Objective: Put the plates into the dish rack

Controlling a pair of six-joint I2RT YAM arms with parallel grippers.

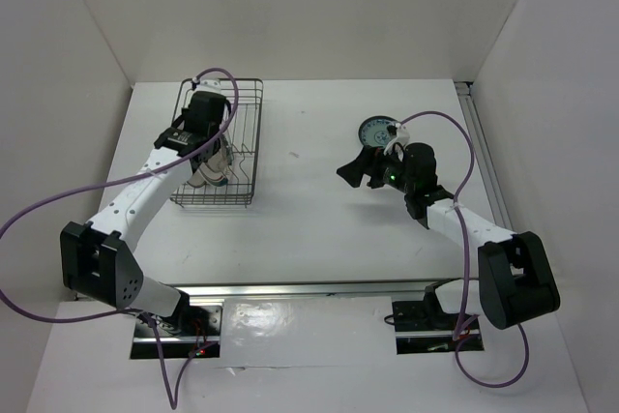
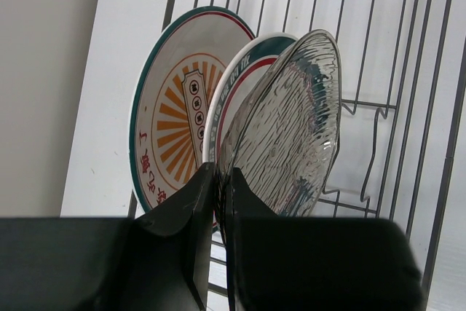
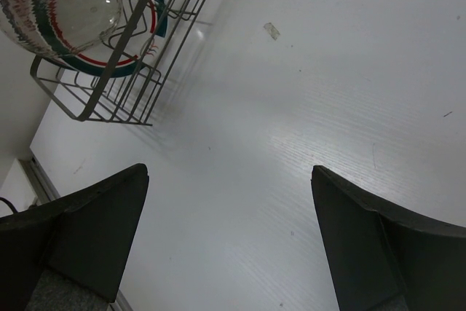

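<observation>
**Plates: three standing, one lying flat**

The left tool [image 2: 220, 174] is pinched onto the lower rim of the translucent grey plate [image 2: 291, 129], which stands upright in the dish rack [image 1: 257, 142]. Behind that plate, farther from the tool, stand the green-and-red-rimmed plate [image 2: 233, 81] and then the orange sunburst plate [image 2: 171, 114]. The right tool [image 3: 229, 171] hangs with its fingers spread wide and holds nothing. The dark teal plate [image 1: 377, 130] lies flat on the bench [image 1: 309, 220] just beside it, on its far side.

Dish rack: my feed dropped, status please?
Left gripper shut on translucent grey round plate in dark grey wire dish rack. Right gripper open; dark teal patterned plate on table. No obstruction seen.
</observation>
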